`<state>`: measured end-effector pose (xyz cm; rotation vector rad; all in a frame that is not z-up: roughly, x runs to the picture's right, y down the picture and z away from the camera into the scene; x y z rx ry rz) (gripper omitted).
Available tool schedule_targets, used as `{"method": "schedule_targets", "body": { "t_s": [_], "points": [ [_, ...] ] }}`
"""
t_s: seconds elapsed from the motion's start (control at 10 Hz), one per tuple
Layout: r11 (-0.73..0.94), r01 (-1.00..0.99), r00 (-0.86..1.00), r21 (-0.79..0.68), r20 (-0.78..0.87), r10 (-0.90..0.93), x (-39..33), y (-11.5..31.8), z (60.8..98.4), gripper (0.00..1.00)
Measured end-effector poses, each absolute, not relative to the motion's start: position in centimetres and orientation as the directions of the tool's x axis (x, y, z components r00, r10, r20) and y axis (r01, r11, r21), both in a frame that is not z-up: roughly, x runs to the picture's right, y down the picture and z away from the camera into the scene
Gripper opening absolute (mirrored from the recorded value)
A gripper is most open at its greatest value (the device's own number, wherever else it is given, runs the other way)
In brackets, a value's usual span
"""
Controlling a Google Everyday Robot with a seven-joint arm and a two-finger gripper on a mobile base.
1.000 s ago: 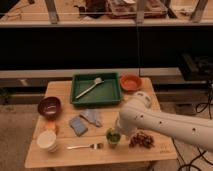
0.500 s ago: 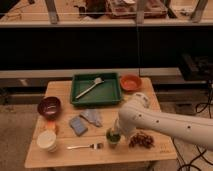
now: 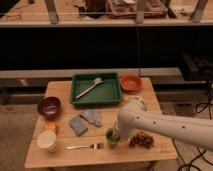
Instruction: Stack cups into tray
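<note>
A robot lab is showing: metal racking [image 3: 100,22] is standing behind the wooden surface [image 3: 60,91], cables [image 3: 204,106] are trailing beside it, and the tool [image 3: 114,135] is hanging over its front.

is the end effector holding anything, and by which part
Cannot tell. The end effector sits right at the pale green cup near the front edge of the table; no hold on it shows.

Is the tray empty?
No: a utensil lies in the tray, but no cup. The gripper is at the green cup.

End effector [image 3: 114,136] at green cup [image 3: 111,138]; fork [image 3: 86,146] close by, cloth [image 3: 92,117] btwn cup & tray [image 3: 108,93], brush [image 3: 98,80] in tray
</note>
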<state>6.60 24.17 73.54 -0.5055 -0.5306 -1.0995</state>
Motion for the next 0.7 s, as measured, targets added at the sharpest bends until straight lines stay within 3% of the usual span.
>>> {"method": "schedule_targets", "body": {
  "t_s": [0.1, 0.7],
  "points": [
    [0.368, 0.923, 0.354, -0.113, 0.623, -0.698, 6.3, 23.5, 72.8, 0.11],
    [0.397, 0.918, 0.321, -0.001, 0.59, -0.741, 3.4, 17.2, 69.5, 0.11]
  ]
}}
